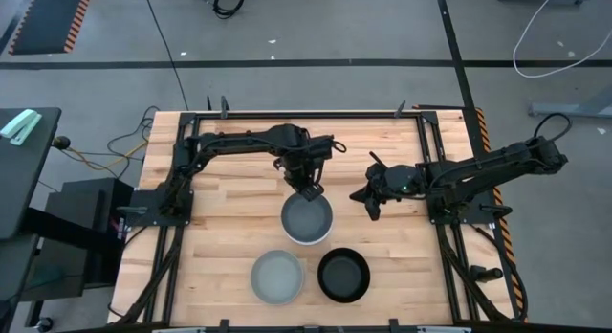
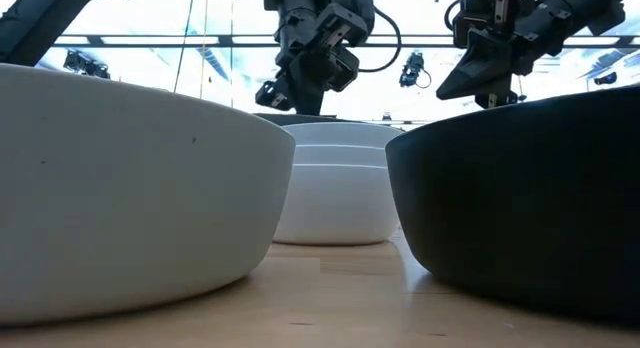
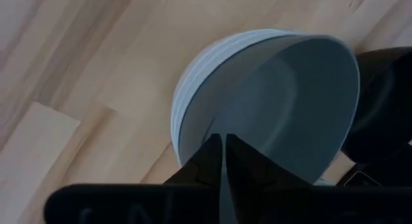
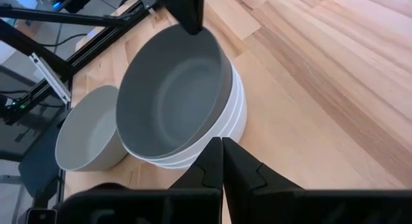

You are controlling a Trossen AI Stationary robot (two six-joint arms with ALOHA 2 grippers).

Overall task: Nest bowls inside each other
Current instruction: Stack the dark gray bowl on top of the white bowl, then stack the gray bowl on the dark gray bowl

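Grey floor with cables surrounds the wood bench [image 1: 220, 228]. Bowls all sit upright, mouths up; round, so no long axis. Stack [image 1: 307, 219] mid-bench: white bowls nested, dark grey bowl [image 4: 174, 95] on top, tilted in the wrist views. Grey-green bowl [image 1: 277, 277] and black bowl [image 1: 343, 275] stand alone near the front edge, side by side, both holding nothing. Left claw [image 1: 310, 189] hangs just over the stack's far rim, clenched, nothing in it. Right claw [image 1: 368, 201] hovers beside the stack, also clenched, nothing held.
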